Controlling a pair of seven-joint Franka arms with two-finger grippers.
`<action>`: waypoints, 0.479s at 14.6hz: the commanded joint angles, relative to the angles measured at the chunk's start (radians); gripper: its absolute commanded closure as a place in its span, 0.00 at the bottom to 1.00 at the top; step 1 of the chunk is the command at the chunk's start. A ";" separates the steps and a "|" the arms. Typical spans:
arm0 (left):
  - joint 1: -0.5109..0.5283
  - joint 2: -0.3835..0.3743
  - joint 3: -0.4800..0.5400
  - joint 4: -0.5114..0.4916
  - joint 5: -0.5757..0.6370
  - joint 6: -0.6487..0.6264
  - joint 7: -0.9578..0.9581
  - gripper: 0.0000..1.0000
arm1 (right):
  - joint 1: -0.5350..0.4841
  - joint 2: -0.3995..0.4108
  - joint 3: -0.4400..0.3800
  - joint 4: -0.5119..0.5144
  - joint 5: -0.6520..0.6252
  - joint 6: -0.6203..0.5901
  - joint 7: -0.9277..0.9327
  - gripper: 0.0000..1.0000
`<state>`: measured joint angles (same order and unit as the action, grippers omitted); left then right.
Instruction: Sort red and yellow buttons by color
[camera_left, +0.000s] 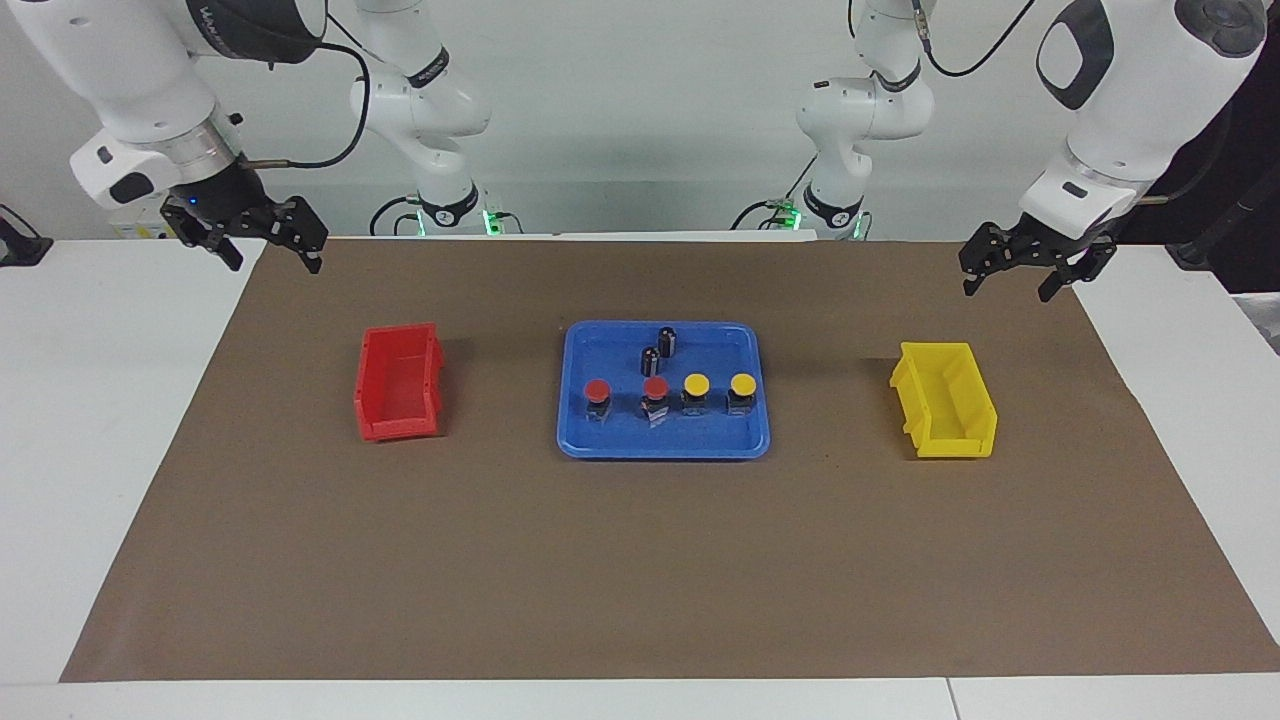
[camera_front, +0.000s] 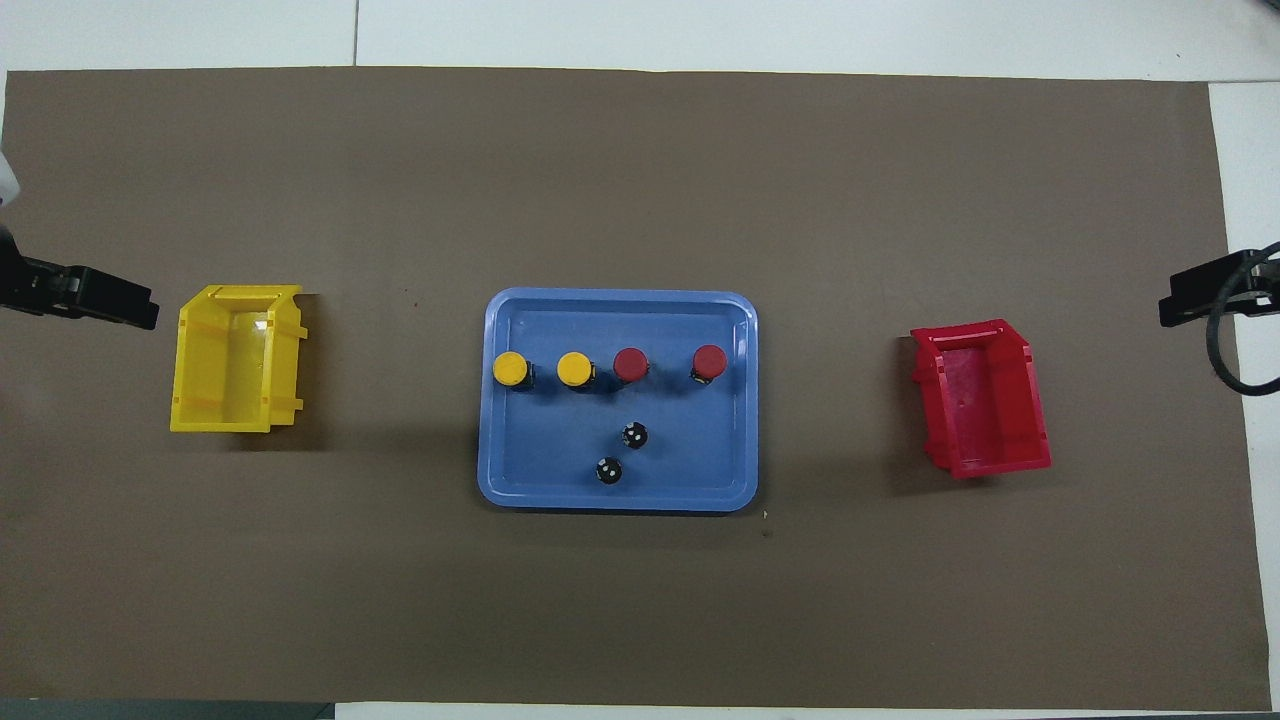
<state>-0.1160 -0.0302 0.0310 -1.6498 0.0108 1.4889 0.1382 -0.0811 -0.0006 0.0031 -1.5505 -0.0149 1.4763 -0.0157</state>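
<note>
Two red buttons (camera_left: 597, 390) (camera_left: 656, 388) and two yellow buttons (camera_left: 696, 384) (camera_left: 742, 384) stand in one row in a blue tray (camera_left: 600, 445) at mid table. In the overhead view the yellow ones (camera_front: 511, 368) (camera_front: 574, 368) are toward the left arm's end and the red ones (camera_front: 630, 363) (camera_front: 709, 360) toward the right arm's end. My right gripper (camera_left: 272, 258) hangs open and holds nothing, over the mat's edge at its own end. My left gripper (camera_left: 1008, 290) hangs open and holds nothing, over the mat near the yellow bin. Both arms wait.
A red bin (camera_left: 397, 430) (camera_front: 985, 465) sits on the brown mat toward the right arm's end, a yellow bin (camera_left: 945, 445) (camera_front: 215, 420) toward the left arm's end. Two dark cylinders (camera_left: 667, 340) (camera_left: 650, 358) stand in the tray, nearer to the robots than the buttons.
</note>
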 joint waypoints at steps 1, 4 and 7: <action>0.002 -0.036 0.000 -0.024 0.021 -0.038 -0.003 0.00 | -0.014 -0.010 0.011 -0.003 -0.005 -0.005 -0.020 0.00; 0.032 -0.037 0.003 -0.016 0.021 -0.018 0.009 0.00 | -0.013 -0.010 0.012 -0.003 -0.005 -0.005 -0.018 0.00; 0.032 -0.036 0.000 -0.018 0.021 0.042 0.000 0.00 | -0.011 -0.012 0.014 -0.007 -0.005 -0.004 -0.021 0.00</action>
<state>-0.0887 -0.0477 0.0370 -1.6500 0.0116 1.4859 0.1376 -0.0810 -0.0008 0.0046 -1.5505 -0.0149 1.4763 -0.0157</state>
